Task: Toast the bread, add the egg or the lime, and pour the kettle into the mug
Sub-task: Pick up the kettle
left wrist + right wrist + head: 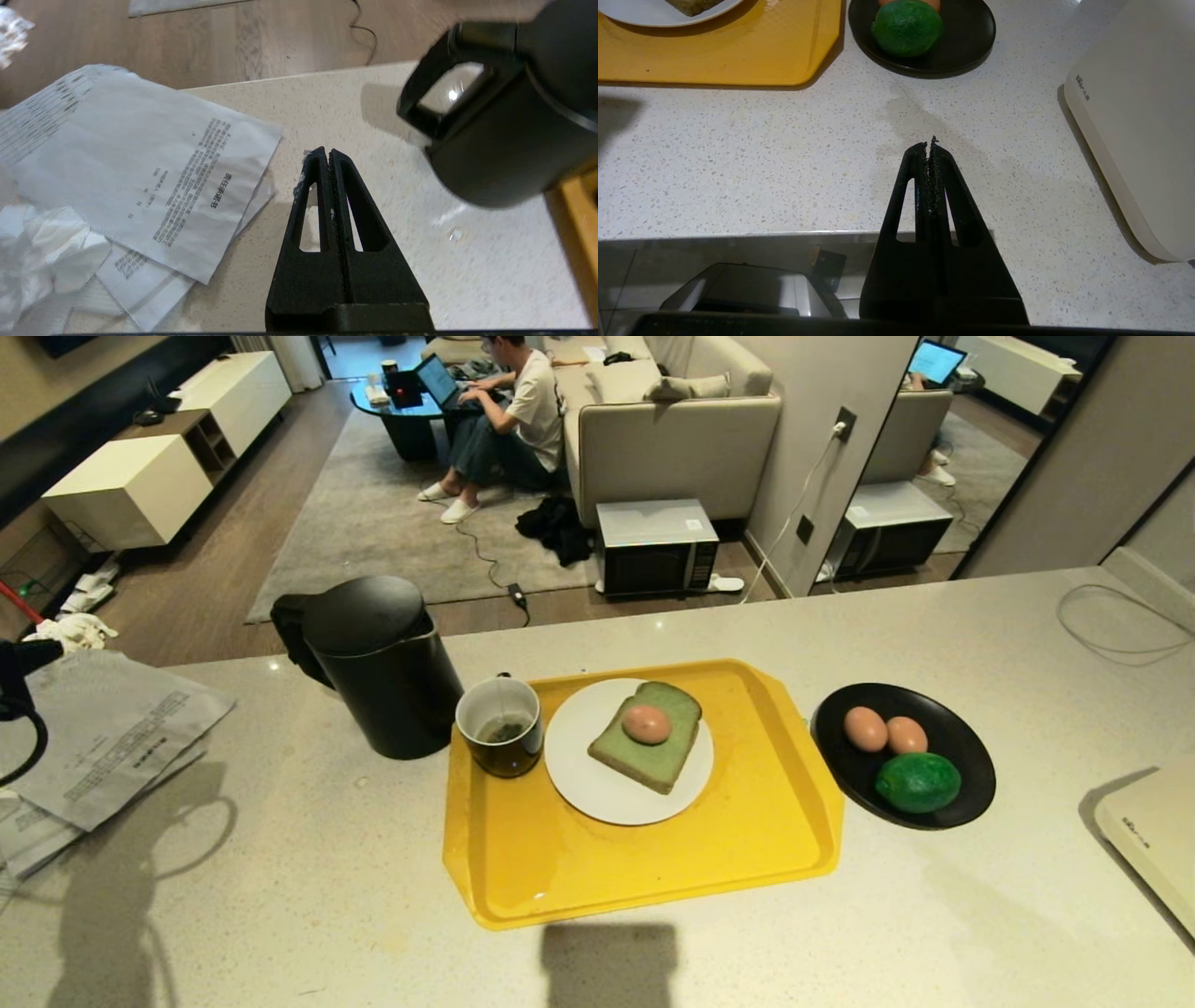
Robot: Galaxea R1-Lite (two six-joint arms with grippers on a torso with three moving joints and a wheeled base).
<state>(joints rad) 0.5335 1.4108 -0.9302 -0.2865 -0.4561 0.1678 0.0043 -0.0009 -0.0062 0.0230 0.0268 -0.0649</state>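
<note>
We see bare counter (pixel 308 896) before the yellow tray (pixel 523 859). The kettle (pixel 383 663) and mug (pixel 499 723) stand close, blocking nothing. Papers (pixel 112 737) crowd the left.

Desk (pixel 280 896): speckled pale stone. Yellow tray (pixel 747 859) at centre carries a white plate (pixel 597 793); black dish (pixel 962 747) beside the tray. Printed papers (pixel 154 186) and crumpled tissue (pixel 42 252) lie beside the left claw (pixel 328 154). Cream appliance (pixel 1148 116) near the right claw (pixel 930 145). Person with laptop on the far rug.

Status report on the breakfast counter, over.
Both grippers shut, empty: left gripper high over the papers, right gripper parked. Egg on bread. Path clear.
</note>
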